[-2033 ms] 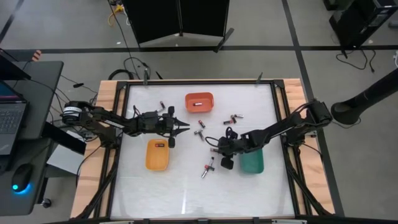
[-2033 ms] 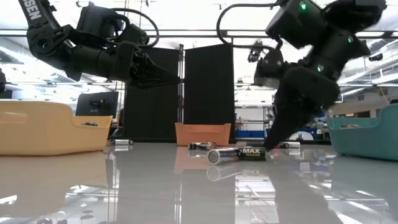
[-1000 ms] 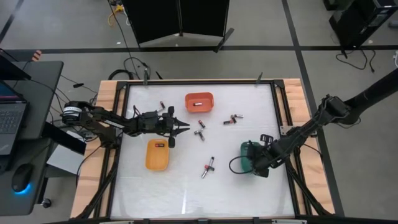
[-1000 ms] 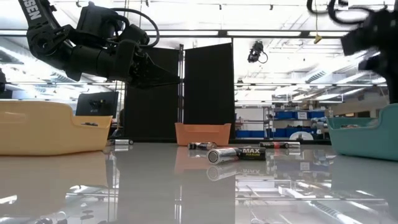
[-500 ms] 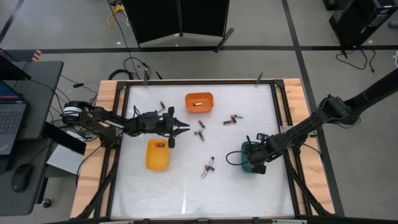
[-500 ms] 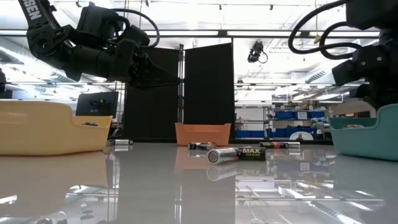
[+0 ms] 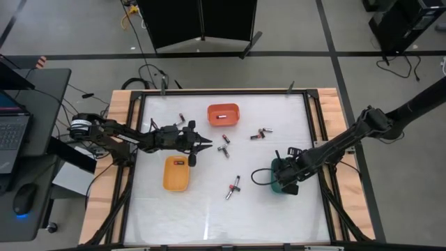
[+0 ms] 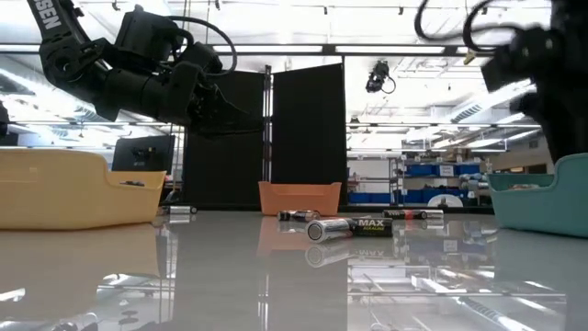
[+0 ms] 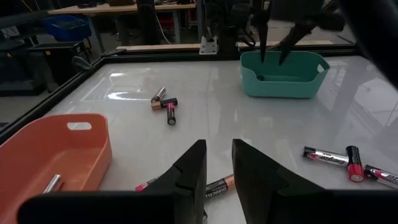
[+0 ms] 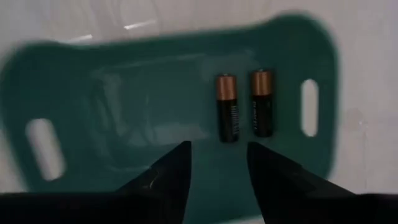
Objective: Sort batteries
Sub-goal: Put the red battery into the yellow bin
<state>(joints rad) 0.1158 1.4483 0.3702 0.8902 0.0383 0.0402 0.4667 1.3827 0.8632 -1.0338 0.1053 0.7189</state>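
Your right gripper (image 10: 217,163) hangs over the green tray (image 10: 124,112), fingers parted, empty; two batteries (image 10: 227,117) lie inside it. Your left gripper (image 9: 217,171), slightly parted, holds nothing, well apart from that tray. One table battery (image 8: 354,227) reads "MAX"; another (image 9: 214,187) reads "DURACELL".

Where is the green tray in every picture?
High view: green tray right of middle, mostly under the right end effector.
Low view: far right edge.
Left wrist view: far side, upper right.
Right wrist view: fills the picture, two batteries inside.
Shared landmark: the orange tray, also seen in low and left wrist views.
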